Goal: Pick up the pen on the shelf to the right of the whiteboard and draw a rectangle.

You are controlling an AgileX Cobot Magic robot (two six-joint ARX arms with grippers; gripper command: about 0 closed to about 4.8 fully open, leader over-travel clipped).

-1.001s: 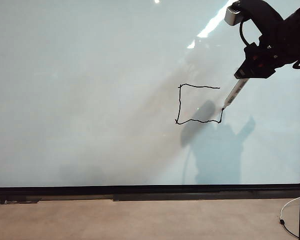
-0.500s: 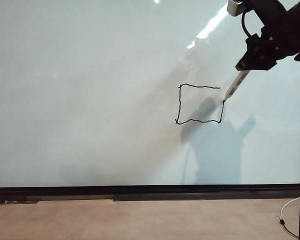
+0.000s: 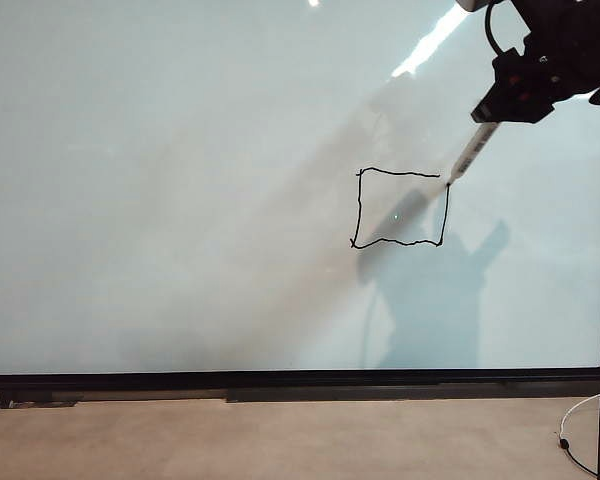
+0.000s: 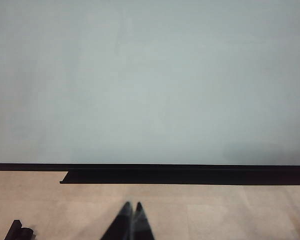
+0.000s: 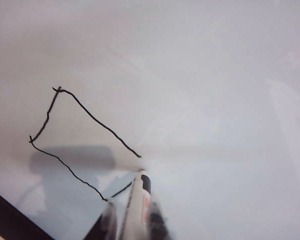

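Since a second ago the pen [image 3: 470,155] has climbed the right-hand side of the rectangle [image 3: 400,208], and that side now runs as a thin black stroke from the lower right corner nearly to the top line, where earlier only its bottom stub existed. Slim, white and round-barrelled with dark print along it, the pen slants down and left, its fine black tip touching the board at the figure's upper right corner. In the right wrist view the pen [image 5: 138,207] shows a black collar near the tip, and a small gap seems to remain between the top stroke and the tip. The outline is wobbly, slightly wider than tall, small against the board.

Gripping the pen's upper end is the right gripper [image 3: 502,104], black and angular, at the top right of the exterior view; its narrow dark fingers [image 5: 109,220] are closed on the barrel from both sides.

All this sits on the whiteboard [image 3: 180,200], a glossy pale grey-white sheet with a thin black frame, carrying soft shadows and a bright glare streak near the arm.

The left gripper [image 4: 130,222] hovers over the tan surface just outside the board's black edge, its two tapered dark fingers pressed together, holding nothing.
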